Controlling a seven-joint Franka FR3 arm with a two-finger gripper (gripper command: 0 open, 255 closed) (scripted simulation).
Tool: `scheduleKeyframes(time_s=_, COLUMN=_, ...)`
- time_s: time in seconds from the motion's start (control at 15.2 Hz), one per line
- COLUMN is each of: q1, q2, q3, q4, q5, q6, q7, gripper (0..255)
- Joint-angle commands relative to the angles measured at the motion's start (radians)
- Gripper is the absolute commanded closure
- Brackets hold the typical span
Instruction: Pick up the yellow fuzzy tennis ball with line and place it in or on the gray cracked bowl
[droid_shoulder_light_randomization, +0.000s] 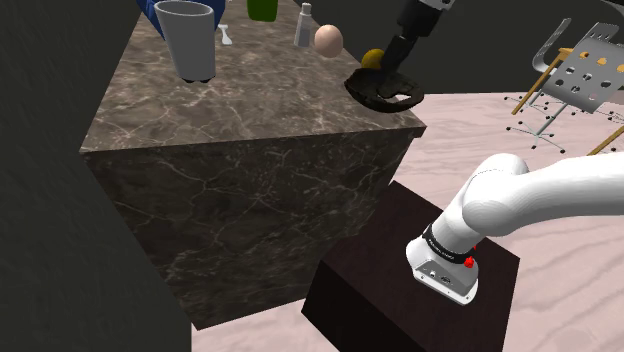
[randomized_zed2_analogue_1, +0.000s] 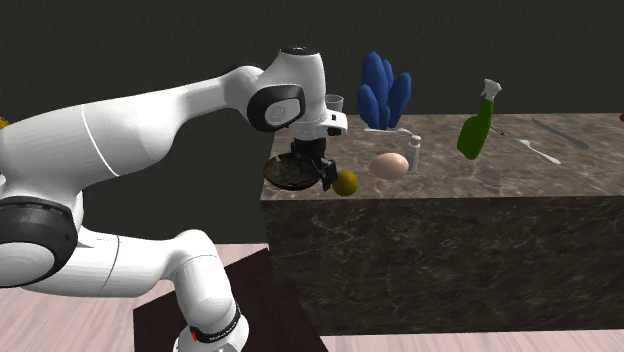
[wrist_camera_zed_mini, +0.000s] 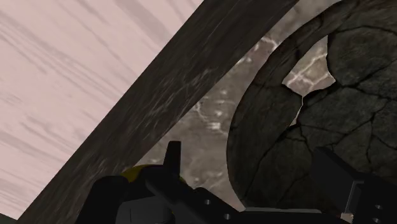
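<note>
The yellow tennis ball rests on the marble counter near its edge, right beside the dark grey cracked bowl. My black gripper hangs low over the bowl's rim on the side nearest the ball. Its jaws stand open and hold nothing. In the wrist view the cracked bowl lies under the gripper, and a sliver of the ball peeks out just outside one finger. In the shoulder view the hand partly hides the ball.
Near the ball lies a tan egg-shaped thing, beside a small white bottle. Farther along are a green spray bottle, a blue object, a grey cup and cutlery. The counter's edge drops to pale floor.
</note>
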Motion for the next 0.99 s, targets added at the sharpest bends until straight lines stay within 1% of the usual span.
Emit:
scheduleKeyframes(time_s=0.0, q1=0.000, q2=0.000, q3=0.000, q4=0.000, q5=0.000, q6=0.000, q7=0.000, gripper=0)
scheduleKeyframes(time_s=0.26, q1=0.007, q2=0.102, q3=-0.093, q4=0.133, q5=-0.014, q6=-0.031, q7=-0.126, gripper=0)
scheduleKeyframes(time_s=0.46, q1=0.018, q2=0.187, q3=-0.159, q4=0.247, q5=-0.012, q6=-0.061, q7=-0.219, gripper=0)
scheduleKeyframes(time_s=0.92, q1=0.018, q2=0.176, q3=-0.153, q4=0.143, q5=-0.011, q6=0.032, q7=-0.219, gripper=0)
